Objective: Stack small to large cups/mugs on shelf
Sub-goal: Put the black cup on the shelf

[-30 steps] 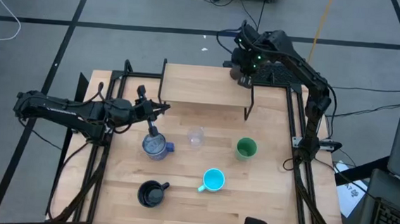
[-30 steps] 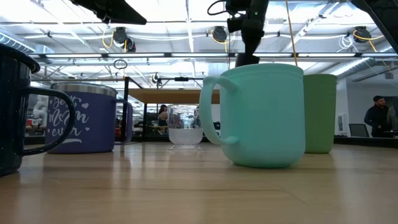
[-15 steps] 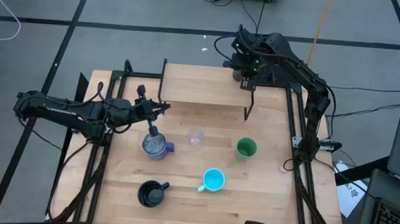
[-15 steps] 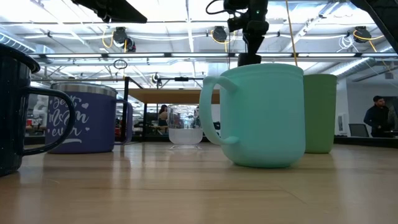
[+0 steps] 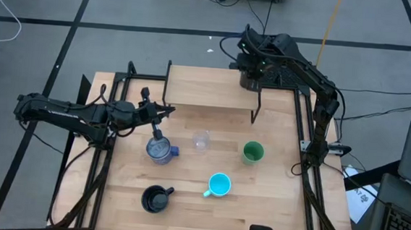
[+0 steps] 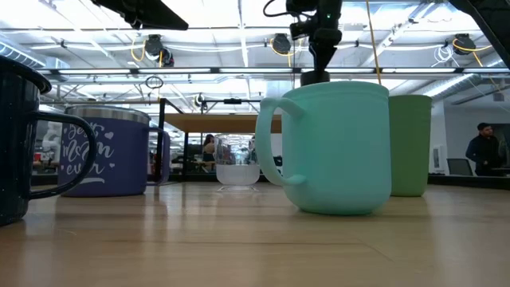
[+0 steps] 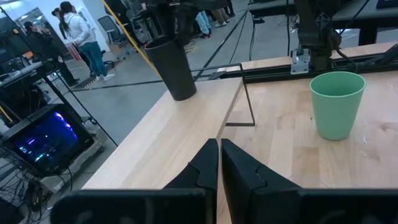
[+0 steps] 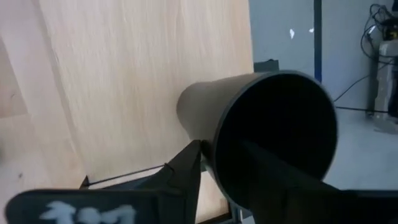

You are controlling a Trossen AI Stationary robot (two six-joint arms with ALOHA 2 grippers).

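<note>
- Standing upright on the shelf's (image 5: pixel 207 86) far right corner, the black tumbler (image 7: pixel 173 67) looks empty; the right claw (image 5: pixel 252 75) straddles its rim, grip unclear.
- Left claw (image 7: pixel 219 163) pressed together over the tabletop (image 5: pixel 192 197).
- Green cup (image 5: pixel 253 152), cyan mug (image 5: pixel 219 184): empty.

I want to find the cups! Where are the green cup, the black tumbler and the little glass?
green cup (image 7: pixel 336 104): left wrist view, its side wall.
black tumbler (image 7: pixel 173 68): left wrist view, its side wall.
small clear glass (image 5: pixel 201 141): high view, its rim.
</note>
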